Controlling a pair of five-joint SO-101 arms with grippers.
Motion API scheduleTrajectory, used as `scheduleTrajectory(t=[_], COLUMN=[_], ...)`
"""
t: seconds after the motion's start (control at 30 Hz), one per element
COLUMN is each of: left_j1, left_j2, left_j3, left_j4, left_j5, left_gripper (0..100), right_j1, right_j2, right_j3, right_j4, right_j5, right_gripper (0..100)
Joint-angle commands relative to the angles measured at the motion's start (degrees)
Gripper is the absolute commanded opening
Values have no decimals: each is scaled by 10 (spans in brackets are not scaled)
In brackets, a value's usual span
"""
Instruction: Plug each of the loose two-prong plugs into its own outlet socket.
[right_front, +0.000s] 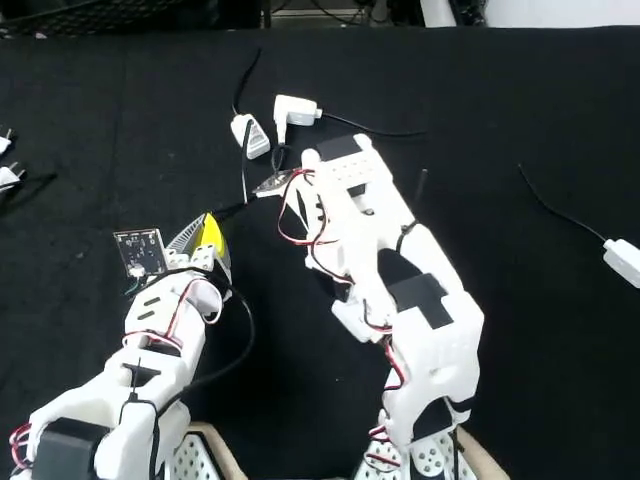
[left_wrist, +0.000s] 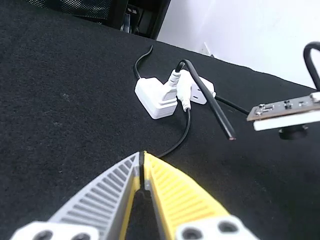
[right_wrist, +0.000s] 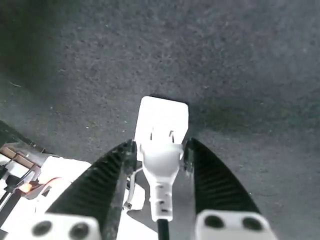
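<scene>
Your right gripper (right_wrist: 160, 146) clamps a white two-prong plug (right_wrist: 161, 162) between its black fingers. The prongs sit at the white outlet socket (right_wrist: 164, 114) just beyond the fingertips with bare metal showing, so the insertion looks begun but not seated. Your left gripper (left_wrist: 142, 165) pinches the black cord (left_wrist: 182, 132) between closed tips. Next you likely need a straight push, keeping the plug square, until its face meets the socket.

The table (right_front: 520, 120) is draped in matte black cloth under even light, and past its far edge stands a plain white wall (left_wrist: 260, 30) beside dark, mesh-fronted furniture (left_wrist: 75, 6) on black legs.
</scene>
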Motion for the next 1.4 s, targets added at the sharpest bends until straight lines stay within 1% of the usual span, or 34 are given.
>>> scheduleTrajectory(t=[0.0, 0.1, 0.17, 0.23, 0.57, 0.67, 0.73, 0.8, 0.93, 1.13, 1.37], left_j1=[6, 5, 5, 4, 3, 3, 3, 3, 3, 4, 3], left_j2=[-3, -3, -3, -3, -3, -3, -3, -3, -3, -3, -3], left_j3=[8, 8, 8, 8, 8, 8, 8, 8, 8, 8, 8], left_j4=[3, 3, 3, 3, 3, 3, 3, 3, 3, 3, 3], left_j5=[-1, -1, -1, -1, -1, -1, -1, -1, -1, -1, -1], left_gripper=[30, 30, 30, 30, 30, 30, 30, 30, 30, 30, 30], right_j1=[-5, -17, -25, -25, -5, -5, -11, -15, -16, -9, -6], right_j2=[-31, -31, -32, -32, -32, -51, -82, -124, -189, -192, -192], right_j3=[0, 0, 0, 0, 1, 25, 48, 65, 85, 135, 142], right_j4=[7, 7, 7, 7, 7, 7, 7, 7, 5, 4, -13], right_j5=[-7, -31, -24, -24, -44, -45, -45, -45, -45, -45, -45], right_gripper=[161, 234, 283, 311, 309, 269, 232, 217, 216, 215, 212])
